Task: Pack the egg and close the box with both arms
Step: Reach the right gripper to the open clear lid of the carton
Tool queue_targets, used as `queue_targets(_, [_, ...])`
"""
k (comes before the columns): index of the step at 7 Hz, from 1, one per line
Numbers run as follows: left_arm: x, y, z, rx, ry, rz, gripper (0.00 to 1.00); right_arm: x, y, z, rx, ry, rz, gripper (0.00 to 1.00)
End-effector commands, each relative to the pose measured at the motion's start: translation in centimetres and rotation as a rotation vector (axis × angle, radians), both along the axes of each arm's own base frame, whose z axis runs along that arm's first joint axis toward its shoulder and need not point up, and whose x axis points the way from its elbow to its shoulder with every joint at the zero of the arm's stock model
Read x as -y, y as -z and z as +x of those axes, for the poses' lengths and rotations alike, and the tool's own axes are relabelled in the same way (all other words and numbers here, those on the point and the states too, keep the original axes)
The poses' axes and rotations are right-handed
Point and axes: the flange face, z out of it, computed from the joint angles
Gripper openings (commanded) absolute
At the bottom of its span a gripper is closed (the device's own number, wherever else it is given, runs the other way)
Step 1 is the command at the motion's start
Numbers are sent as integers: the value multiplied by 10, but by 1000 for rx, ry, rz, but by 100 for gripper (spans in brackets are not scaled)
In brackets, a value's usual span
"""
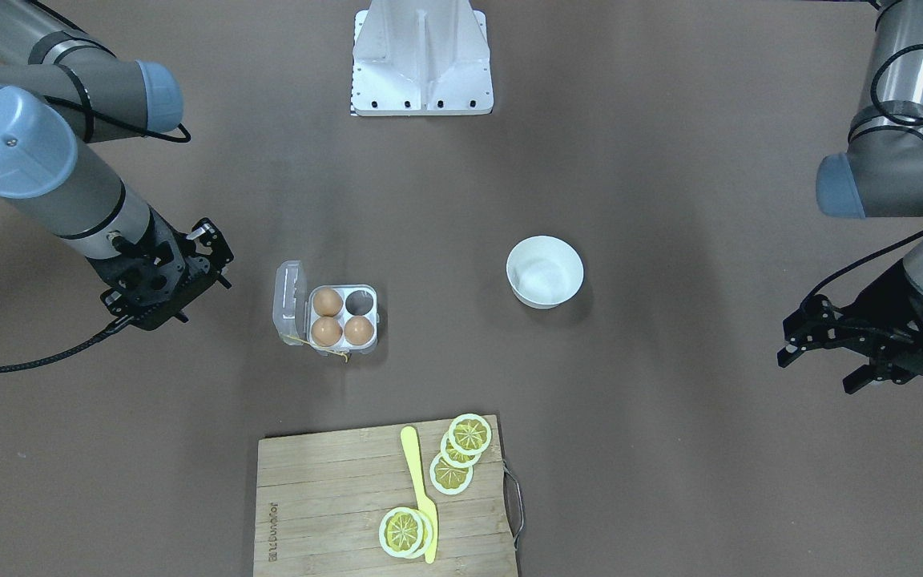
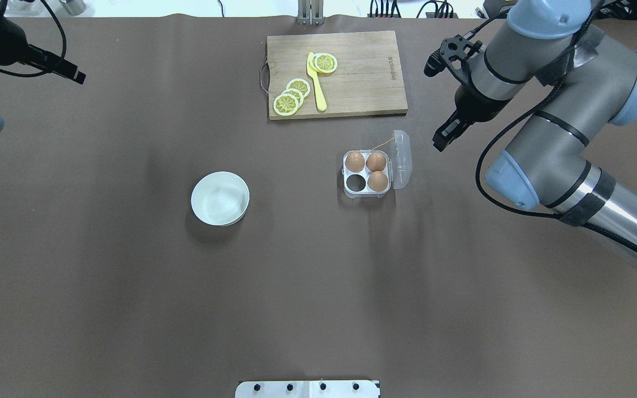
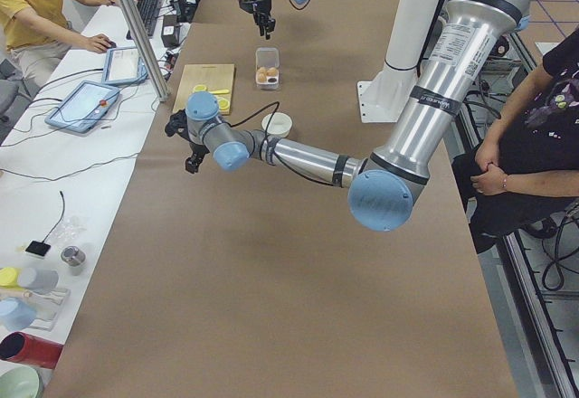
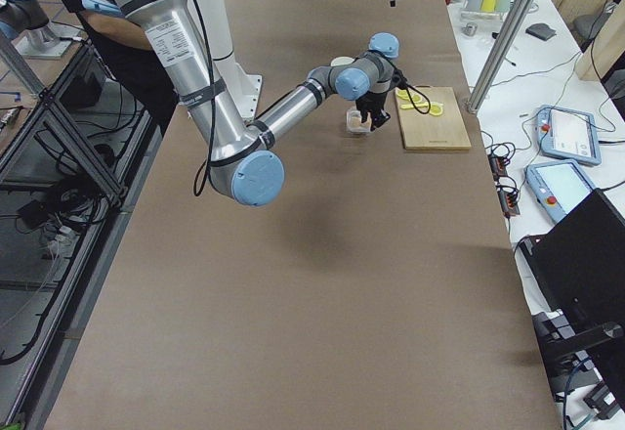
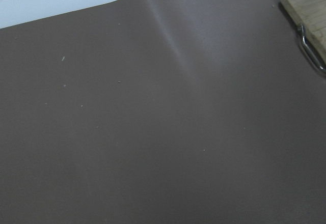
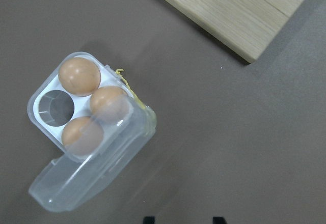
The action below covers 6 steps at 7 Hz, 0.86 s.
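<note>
The clear egg carton (image 1: 342,316) sits mid-table with its lid (image 1: 289,300) open and standing tilted at the side. Three orange-brown eggs (image 1: 327,302) fill three cells, and one cell (image 1: 360,301) is empty. The carton also shows in the overhead view (image 2: 366,171) and the right wrist view (image 6: 81,107). My right gripper (image 1: 207,292) hangs open and empty beside the lid, apart from it; it shows in the overhead view (image 2: 444,135) too. My left gripper (image 1: 822,365) is open and empty, far off at the table's other side.
A white bowl (image 1: 545,272) stands between the carton and my left gripper and looks empty. A wooden cutting board (image 1: 325,497) with lemon slices and a yellow knife lies at the far edge. The white pedestal (image 1: 421,56) stands at the robot's side.
</note>
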Motion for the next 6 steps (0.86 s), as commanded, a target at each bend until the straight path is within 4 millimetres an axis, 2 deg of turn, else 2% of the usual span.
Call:
queue_targets(1, [0,-2,-2,2,0,0,92,-11,-7,-39,2,19,59,42])
queue_targets(2, [0,-2,-1,2,-2,0,92,-9,-14,-55,36,2,56,42])
queue_targets(3, [0,-1,-1,-1,-4,0,92,-11,-4,-63,63,-21,43,38])
queue_targets(4, [-1,-3,-1,0,-3,-4,92,-10,16,-75,81,-27,39,38])
queue_targets(5, [-1,-3,-1,0,-3,-4,92,-10,28,-78,95,-30,43,41])
queue_targets(6, [-1,-3,-1,0,-3,-4,92,-10,31,-78,101,-29,47,99])
